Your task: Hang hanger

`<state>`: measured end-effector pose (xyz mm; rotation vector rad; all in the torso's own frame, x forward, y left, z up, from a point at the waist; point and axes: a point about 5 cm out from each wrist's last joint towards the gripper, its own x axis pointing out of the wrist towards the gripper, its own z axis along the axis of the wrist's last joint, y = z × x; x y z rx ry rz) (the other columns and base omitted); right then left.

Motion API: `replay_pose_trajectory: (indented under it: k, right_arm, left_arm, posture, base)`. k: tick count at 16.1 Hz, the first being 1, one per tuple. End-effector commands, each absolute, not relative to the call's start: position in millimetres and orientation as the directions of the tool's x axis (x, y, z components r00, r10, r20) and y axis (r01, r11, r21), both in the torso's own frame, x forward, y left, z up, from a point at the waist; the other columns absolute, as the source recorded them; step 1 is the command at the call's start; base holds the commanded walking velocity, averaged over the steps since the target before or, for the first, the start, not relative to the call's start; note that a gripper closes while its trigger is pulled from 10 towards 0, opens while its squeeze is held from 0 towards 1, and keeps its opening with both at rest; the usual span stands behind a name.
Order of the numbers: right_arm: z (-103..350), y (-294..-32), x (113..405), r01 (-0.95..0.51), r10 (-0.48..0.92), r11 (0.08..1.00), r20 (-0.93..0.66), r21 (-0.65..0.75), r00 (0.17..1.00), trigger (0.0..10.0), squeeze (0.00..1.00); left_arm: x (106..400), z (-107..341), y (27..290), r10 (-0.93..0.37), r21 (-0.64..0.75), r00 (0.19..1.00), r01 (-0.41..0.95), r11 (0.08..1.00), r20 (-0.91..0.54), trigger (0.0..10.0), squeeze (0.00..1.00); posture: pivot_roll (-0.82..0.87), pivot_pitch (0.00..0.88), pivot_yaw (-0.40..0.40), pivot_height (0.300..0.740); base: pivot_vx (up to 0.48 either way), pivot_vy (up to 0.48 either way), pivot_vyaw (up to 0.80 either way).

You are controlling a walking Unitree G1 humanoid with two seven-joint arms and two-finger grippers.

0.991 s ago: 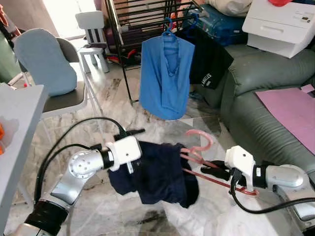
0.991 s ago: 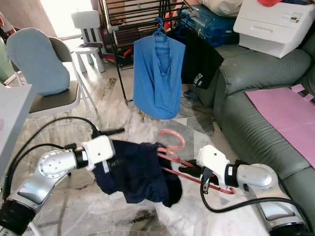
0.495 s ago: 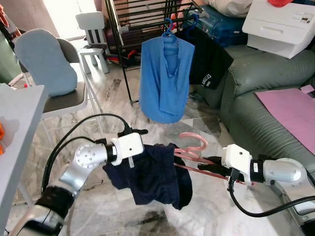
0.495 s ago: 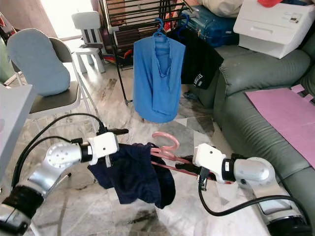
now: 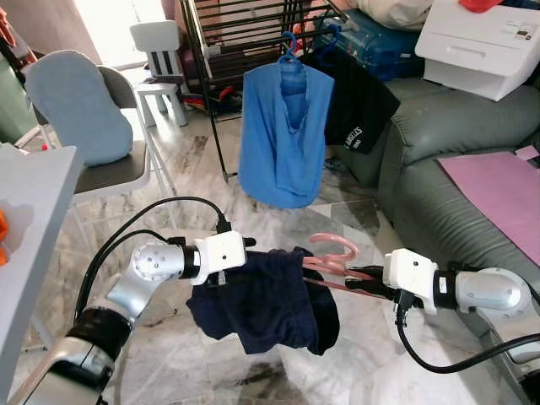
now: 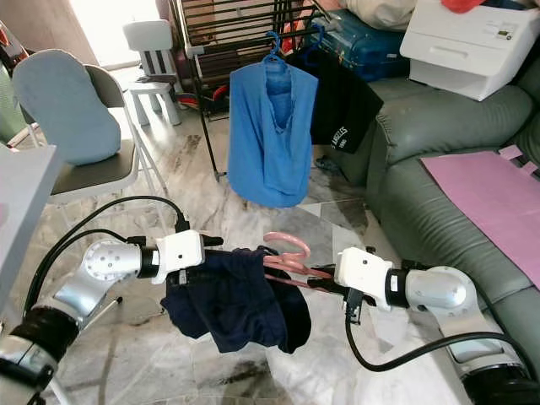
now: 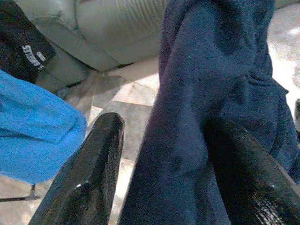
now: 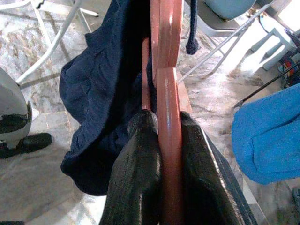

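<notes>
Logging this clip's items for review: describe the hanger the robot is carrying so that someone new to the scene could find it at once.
Start at the green sofa on the robot's right, then drop to the marble floor in front of it, where both arms meet. The pink hanger sits there, clamped by the right gripper, with a dark navy garment draped over it and between the left gripper's open fingers. Unlike the blue hanger on the black rack, it hangs from nothing.

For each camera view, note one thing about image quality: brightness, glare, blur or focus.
Left eye view: daylight blows out the top left corner behind the white chair. Right eye view: sharp, with sheen on the marble floor. Left wrist view: the near black fingers and the navy garment look soft. Right wrist view: the pink hanger is clear, with bright glare toward the far chair legs.
</notes>
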<state>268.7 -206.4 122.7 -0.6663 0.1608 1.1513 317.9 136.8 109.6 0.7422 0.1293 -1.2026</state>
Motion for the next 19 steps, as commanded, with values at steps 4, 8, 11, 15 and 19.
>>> replay_pose_trajectory:
  k: [4,8,11,15,19]
  right_arm:
    - [130.6,-202.4,272.9,-0.866,0.803,0.213,-0.425,-0.451,0.419,10.0,0.0]
    - [130.6,-201.0,274.8,-0.862,0.803,0.197,-0.428,-0.467,0.415,10.0,0.0]
    - [131.3,-199.4,276.0,-0.859,0.806,0.197,-0.421,-0.472,0.416,10.0,0.0]
    - [131.3,-199.2,276.6,-0.856,0.808,0.195,-0.416,-0.479,0.417,10.0,0.0]
    - [132.9,-198.8,281.0,-0.85,0.804,0.204,-0.412,-0.486,0.428,10.0,0.62]
  left_arm:
    - [323.3,114.7,135.8,-0.799,0.449,0.368,0.883,0.139,-0.476,0.0,0.0]
    - [326.0,114.5,135.5,-0.793,0.433,0.351,0.893,0.124,-0.498,0.0,0.0]
    - [324.0,107.6,136.8,-0.785,0.403,0.329,0.908,0.11,-0.526,0.0,0.0]
    - [321.7,102.5,136.3,-0.786,0.372,0.308,0.922,0.109,-0.536,0.0,0.0]
    - [322.8,102.3,139.5,-0.789,0.354,0.319,0.925,0.138,-0.525,0.0,0.0]
  posture:
    - [-0.16,0.024,0.097,0.74]
    - [-0.16,0.023,0.097,0.74]
    - [-0.16,0.022,0.098,0.74]
    - [-0.17,0.021,0.095,0.74]
    - [-0.16,0.02,0.091,0.74]
  base:
    - [0.0,0.0,0.0]
    - [0.0,0.0,0.0]
    - [0.0,0.0,0.0]
    - [0.0,0.0,0.0]
    - [0.0,0.0,0.0]
